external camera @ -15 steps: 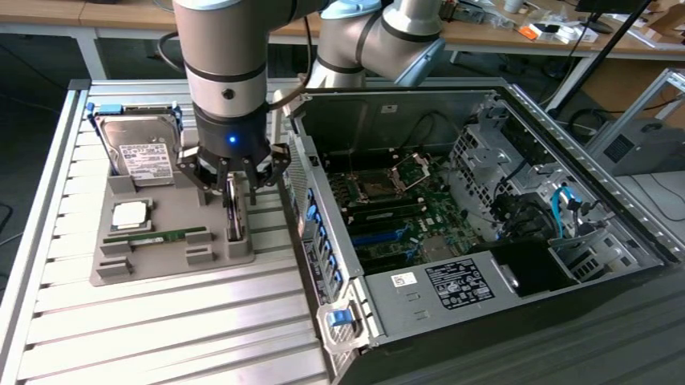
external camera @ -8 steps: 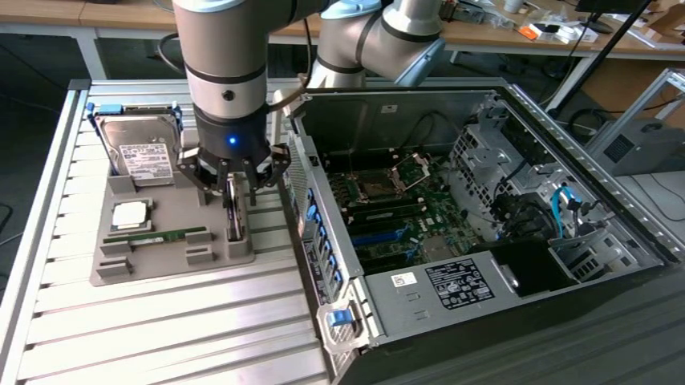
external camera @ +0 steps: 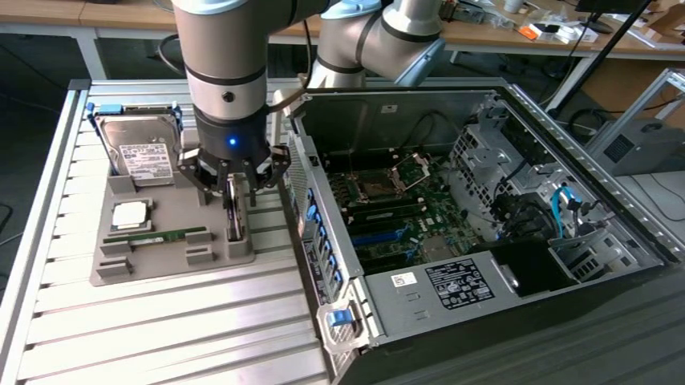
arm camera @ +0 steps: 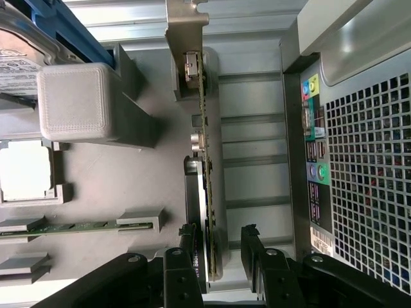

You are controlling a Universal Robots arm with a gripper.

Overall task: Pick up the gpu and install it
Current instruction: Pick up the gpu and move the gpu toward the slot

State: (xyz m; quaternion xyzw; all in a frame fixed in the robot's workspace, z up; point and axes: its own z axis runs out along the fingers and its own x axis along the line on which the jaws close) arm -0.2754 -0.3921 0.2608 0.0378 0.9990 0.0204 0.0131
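Wrist view catches the gpu (arm camera: 207,186) edge-on, upright in its slot on the grey holder (arm camera: 154,186), gripper (arm camera: 218,256) spread astride it; exterior view adds the hard drive (external camera: 144,152), RAM stick (external camera: 159,237) and open computer case (external camera: 407,116) crowding alongside

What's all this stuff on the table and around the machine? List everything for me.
table: one, silver slats, under everything
holder: one, grey, on the table
gpu: one, dark board with silver bracket, on edge in the holder
hard drive: one, silver with blue frame, upright in the holder
chip: one, silver, flat on the holder
RAM stick: one, green, on edge in the holder
case: one, grey, open, exterior view's right
motherboard: one, green, inside the case
arm: one, silver and black, above the holder
gripper: one, black, open, straddling the gpu
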